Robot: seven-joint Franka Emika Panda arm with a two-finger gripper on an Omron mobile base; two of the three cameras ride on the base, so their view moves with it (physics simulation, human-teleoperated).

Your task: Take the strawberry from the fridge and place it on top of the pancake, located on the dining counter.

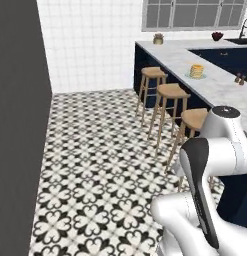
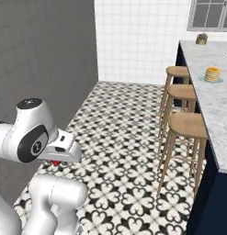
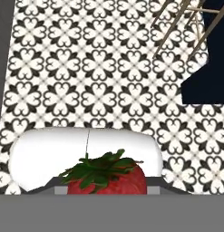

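Observation:
The strawberry [image 3: 104, 179], red with green leaves, sits between my gripper's [image 3: 106, 186] fingers at the bottom of the hand view, above the patterned floor. A red bit of the strawberry [image 2: 55, 162] peeks out under the hand, where the gripper [image 2: 56, 160] hangs low beside my base. The pancake [image 1: 196, 71] [image 2: 212, 74] stack stands on its pale blue plate on the marble dining counter [image 1: 217, 89] [image 2: 218, 103], far off to the right. A tall plain grey face [image 1: 20, 125] [image 2: 46, 59], probably the fridge's side, rises on the left with no handles showing.
Three wooden stools [image 1: 172, 91] [image 2: 183, 93] line the counter's navy base between me and the pancake. A small potted plant [image 1: 158, 38] [image 2: 201, 39], a dark red bowl [image 1: 217, 36] and shakers [image 1: 239, 78] stand on the counter. Open tiled floor [image 1: 95, 150] lies ahead.

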